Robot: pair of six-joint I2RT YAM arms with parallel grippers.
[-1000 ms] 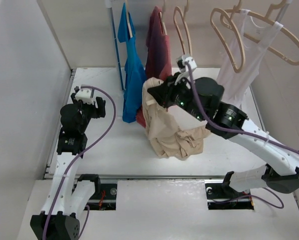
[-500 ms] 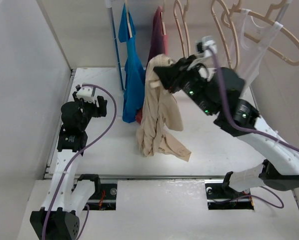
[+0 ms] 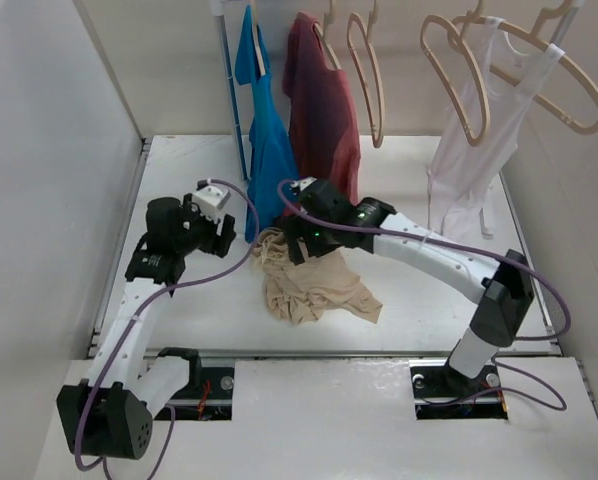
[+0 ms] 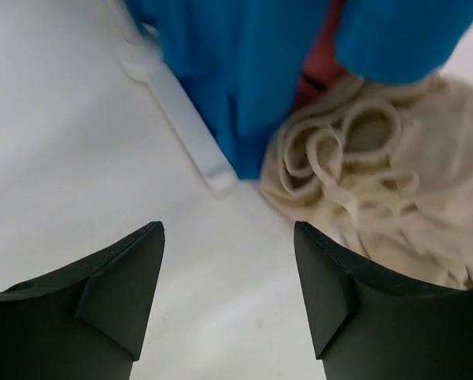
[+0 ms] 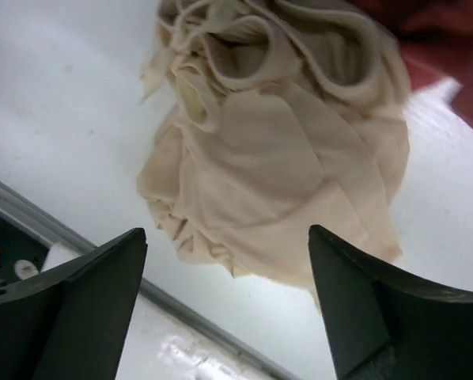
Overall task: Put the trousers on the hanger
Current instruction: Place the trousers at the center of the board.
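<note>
Top external: high behind the arm bases (image 3: 109,430), looking down over the whole table (image 3: 409,315) toward 12 o'clock. Both wrist views: close, aimed down past own jaws at 6 o'clock. Shared by all three: crumpled trousers (image 3: 314,290), mid-table.

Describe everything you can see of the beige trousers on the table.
The trousers are thin, soft beige fabric, lying in a crumpled heap on the white table. The waistband end lies on the far side, its opening gaping, with a matching drawstring looped loosely over it. The rest is bunched in folds toward the near edge. The heap sits right at the hems of the hanging blue shirt and red T-shirt. The right hand and left hand are both open and hold none of it.
</note>
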